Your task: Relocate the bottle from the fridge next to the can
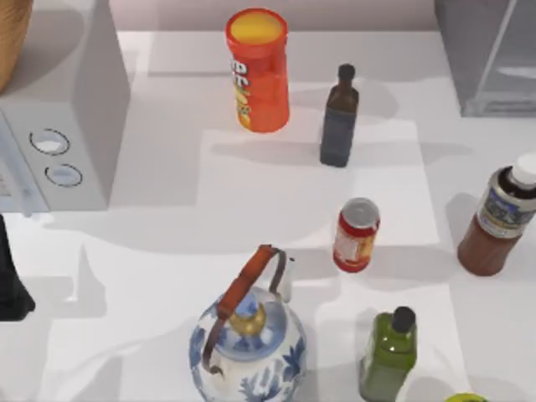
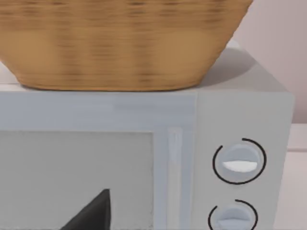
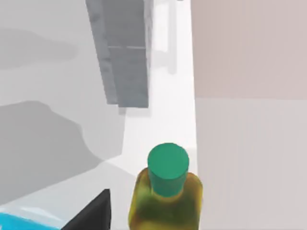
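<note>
Reddish-brown bottle near table's right edge

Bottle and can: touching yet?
Apart. The top view shows bare white table between the can and the bottle, which stands nearer the table's right edge, outside the fridge.

In the top view the grey boxy fridge with a clear door panel was cut off by the upper and right edges, and the woven tan basket by the left corner. The blue-and-white porcelain teapot with a brown handle and the green bottle with a black cap ran off the bottom edge. The reddish-brown round bottle with a white cap was clipped at the right edge.
</note>
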